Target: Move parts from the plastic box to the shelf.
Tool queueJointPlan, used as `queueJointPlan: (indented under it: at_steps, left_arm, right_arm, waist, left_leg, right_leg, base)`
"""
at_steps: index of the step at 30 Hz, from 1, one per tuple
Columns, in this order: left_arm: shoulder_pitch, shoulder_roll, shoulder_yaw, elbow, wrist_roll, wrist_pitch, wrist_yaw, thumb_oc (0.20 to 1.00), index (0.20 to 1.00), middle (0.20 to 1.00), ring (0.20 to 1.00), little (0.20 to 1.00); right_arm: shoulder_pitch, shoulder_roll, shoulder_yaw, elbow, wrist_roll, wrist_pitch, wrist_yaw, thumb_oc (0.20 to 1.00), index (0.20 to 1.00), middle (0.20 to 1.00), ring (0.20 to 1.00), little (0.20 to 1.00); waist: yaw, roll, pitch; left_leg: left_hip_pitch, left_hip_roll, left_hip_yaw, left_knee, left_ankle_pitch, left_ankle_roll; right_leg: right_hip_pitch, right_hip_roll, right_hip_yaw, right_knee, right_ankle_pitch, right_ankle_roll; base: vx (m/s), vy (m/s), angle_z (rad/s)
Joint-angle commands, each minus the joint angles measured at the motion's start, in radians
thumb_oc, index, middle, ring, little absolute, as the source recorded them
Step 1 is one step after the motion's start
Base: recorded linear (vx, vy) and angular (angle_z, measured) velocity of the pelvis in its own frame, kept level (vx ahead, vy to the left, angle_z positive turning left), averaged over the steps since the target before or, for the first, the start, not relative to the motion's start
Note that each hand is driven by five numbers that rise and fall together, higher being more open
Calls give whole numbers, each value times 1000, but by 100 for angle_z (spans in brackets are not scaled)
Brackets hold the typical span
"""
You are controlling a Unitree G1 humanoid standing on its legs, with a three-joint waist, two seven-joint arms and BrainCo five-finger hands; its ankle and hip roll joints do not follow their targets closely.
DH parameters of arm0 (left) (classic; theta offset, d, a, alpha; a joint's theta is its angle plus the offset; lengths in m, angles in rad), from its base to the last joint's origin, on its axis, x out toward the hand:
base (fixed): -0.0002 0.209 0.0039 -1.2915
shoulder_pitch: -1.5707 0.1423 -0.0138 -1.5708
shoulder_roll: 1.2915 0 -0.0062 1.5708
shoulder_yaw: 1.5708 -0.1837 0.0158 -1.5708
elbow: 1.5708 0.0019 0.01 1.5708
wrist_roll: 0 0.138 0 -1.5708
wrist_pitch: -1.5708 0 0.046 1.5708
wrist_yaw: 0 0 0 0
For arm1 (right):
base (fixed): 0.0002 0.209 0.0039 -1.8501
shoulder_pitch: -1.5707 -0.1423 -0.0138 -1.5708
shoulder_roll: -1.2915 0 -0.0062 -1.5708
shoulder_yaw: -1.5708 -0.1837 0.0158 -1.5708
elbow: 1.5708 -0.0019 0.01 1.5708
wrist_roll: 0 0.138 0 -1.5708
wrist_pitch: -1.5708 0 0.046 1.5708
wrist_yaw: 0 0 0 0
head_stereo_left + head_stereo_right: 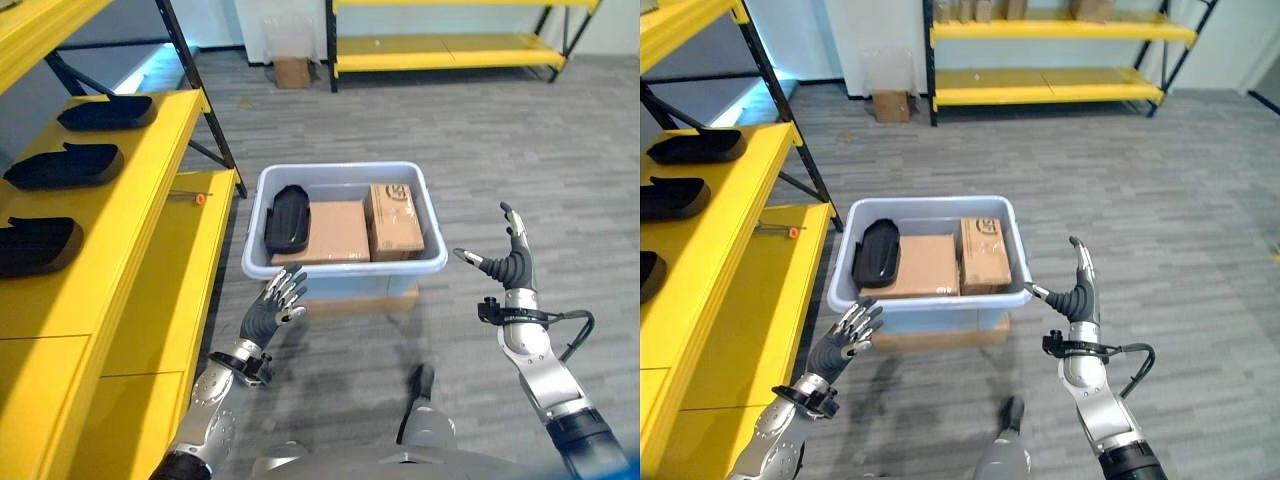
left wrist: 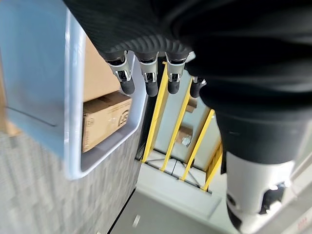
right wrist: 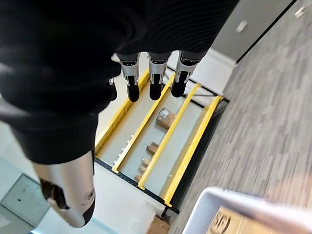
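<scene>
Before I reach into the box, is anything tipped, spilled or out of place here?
Nothing looks spilled or damaged. The plastic box sits level on a cardboard box, with one black part and two cardboard boxes lying inside. Three black parts sit in a row on the yellow shelf. One oddity: an orange-tipped tool lies loose on the lower shelf.

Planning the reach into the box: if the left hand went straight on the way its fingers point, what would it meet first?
Most likely the near wall of the plastic box: the open left hand sits just short of it, fingers aimed up toward the rim. Depth is unclear, so it might clear the rim.
</scene>
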Motion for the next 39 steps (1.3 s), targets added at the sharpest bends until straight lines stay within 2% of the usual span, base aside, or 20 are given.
queueJointPlan:
  at_steps: [1,4,6,8,9,10,13,16,18,19,20,21,23,24,25,26,29,34,39]
  left_arm:
    - [-68,64,14,-101,16,-29,11,1000,1000,1000,1000,1000]
    - [-55,60,18,-104,-20,-26,-15,1000,1000,1000,1000,1000]
    - [-58,53,7,-96,-15,-36,-28,1000,1000,1000,1000,1000]
    - [-73,48,-4,-85,-11,-42,-31,1000,1000,1000,1000,1000]
    - [-88,40,-13,-81,-13,-45,-29,1000,1000,1000,1000,1000]
    - [-94,37,-13,-82,-28,-41,-30,1000,1000,1000,1000,1000]
    - [-112,27,-1,-83,-48,-41,-13,1000,1000,1000,1000,1000]
    - [-109,30,23,-86,-46,-29,-11,1000,1000,1000,1000,1000]
    - [-100,29,40,-86,-31,-38,4,1000,1000,1000,1000,1000]
    - [-93,34,49,-93,-6,-54,39,1000,1000,1000,1000,1000]
    - [-82,44,65,-109,26,-82,61,1000,1000,1000,1000,1000]
    - [-80,44,68,-111,27,-84,61,1000,1000,1000,1000,1000]
    - [-65,51,85,-123,11,-92,45,1000,1000,1000,1000,1000]
    - [-69,49,100,-118,-34,-89,16,1000,1000,1000,1000,1000]
    - [-76,52,107,-113,-30,-84,8,1000,1000,1000,1000,1000]
    - [-76,52,107,-113,-30,-83,8,1000,1000,1000,1000,1000]
    - [-89,51,94,-105,-24,-58,11,1000,1000,1000,1000,1000]
    - [-91,62,69,-99,-21,-54,24,1000,1000,1000,1000,1000]
    - [-61,79,72,-105,-20,-53,33,1000,1000,1000,1000,1000]
  right_arm:
    - [-78,-9,-9,-84,-61,-31,-21,1000,1000,1000,1000,1000]
    - [-92,-38,2,-70,-59,-45,-26,1000,1000,1000,1000,1000]
    - [-105,-60,6,-64,-52,-51,-35,1000,1000,1000,1000,1000]
    - [-109,-68,9,-56,-59,-59,-47,1000,1000,1000,1000,1000]
    - [-112,-73,10,-50,-57,-67,-53,1000,1000,1000,1000,1000]
    - [-111,-76,8,-48,-63,-74,-53,1000,1000,1000,1000,1000]
    - [-79,-87,-12,-57,-73,-117,-24,1000,1000,1000,1000,1000]
    - [-72,-83,-17,-49,-73,-138,-8,1000,1000,1000,1000,1000]
    - [-79,-84,-15,-50,-56,-129,33,1000,1000,1000,1000,1000]
    - [-85,-89,-7,-54,-45,-122,51,1000,1000,1000,1000,1000]
    - [-84,-104,2,-71,0,-108,86,1000,1000,1000,1000,1000]
    - [-83,-105,3,-72,11,-104,89,1000,1000,1000,1000,1000]
    - [-81,-100,21,-68,49,-95,100,1000,1000,1000,1000,1000]
    - [-91,-83,55,-49,35,-106,85,1000,1000,1000,1000,1000]
    - [-99,-68,63,-35,32,-103,101,1000,1000,1000,1000,1000]
    - [-99,-68,63,-35,32,-102,101,1000,1000,1000,1000,1000]
    - [-94,-52,65,-37,36,-70,120,1000,1000,1000,1000,1000]
    - [-85,-44,65,-47,26,-42,127,1000,1000,1000,1000,1000]
    - [-93,-37,61,-63,26,-39,126,1000,1000,1000,1000,1000]
  waist:
    - [-1,-65,34]
    - [-10,-54,27]
    - [-16,-42,22]
    - [-21,-28,20]
    - [-26,-24,18]
    - [-28,-20,15]
    - [-38,-6,-6]
    - [-25,-13,5]
    - [-16,-18,18]
    - [-12,-16,26]
    - [-5,-12,37]
    - [-4,-12,37]
    - [4,-3,40]
    - [7,6,58]
    - [16,14,60]
    - [17,14,61]
    - [14,19,70]
    - [16,14,68]
    - [55,-5,73]
  left_leg:
    - [-33,-91,-5,101,-113,46]
    - [-32,-58,13,140,-118,37]
    - [-60,-19,45,196,-69,19]
    - [-80,9,45,241,-53,3]
    - [-101,25,48,285,-19,-11]
    - [-107,27,48,304,-2,-18]
    - [-148,28,74,497,90,-64]
    - [-221,26,55,567,75,-55]
    - [-262,35,55,505,48,-31]
    - [-279,52,53,409,69,-32]
    - [-305,101,31,249,175,-49]
    - [-304,107,27,230,187,-52]
    - [-304,172,-8,111,276,-96]
    - [-310,205,-21,81,309,-96]
    - [-284,182,-27,57,229,-87]
    - [-283,181,-26,58,227,-87]
    - [-253,150,-8,79,174,-77]
    - [-233,104,-6,67,142,-62]
    - [-257,72,-33,69,126,-42]
  right_leg:
    - [-42,-53,39,45,18,69]
    - [-50,-12,26,120,-70,38]
    - [-55,22,-2,159,-131,-6]
    - [-47,48,-2,179,-177,-18]
    - [-40,67,-8,182,-200,-38]
    - [-37,77,-10,182,-210,-47]
    - [7,128,-52,154,-272,-110]
    - [29,132,-45,153,-285,-115]
    - [40,120,-26,168,-291,-105]
    - [52,113,-13,176,-297,-96]
    - [67,102,-2,181,-294,-91]
    - [69,100,0,183,-295,-89]
    - [93,86,15,199,-321,-76]
    - [97,61,13,243,-333,-77]
    - [84,34,10,286,-341,-56]
    - [84,33,11,289,-342,-55]
    - [79,11,3,335,-353,-49]
    - [61,-1,15,298,-303,-17]
    - [76,-10,3,250,-279,3]
  base:
    - [286,-149,-7]
    - [343,-186,2]
    - [339,-234,10]
    - [261,-210,14]
    - [201,-232,11]
    - [284,-309,27]
    - [234,-299,9]
    - [116,-92,5]
    - [162,111,-11]
    - [223,347,13]
    - [188,322,-3]
    - [172,313,-16]
    - [259,391,-51]
    - [305,614,-52]
    - [167,462,-43]
    - [126,315,-30]
    - [96,213,-14]
    - [43,149,18]
    - [48,80,13]
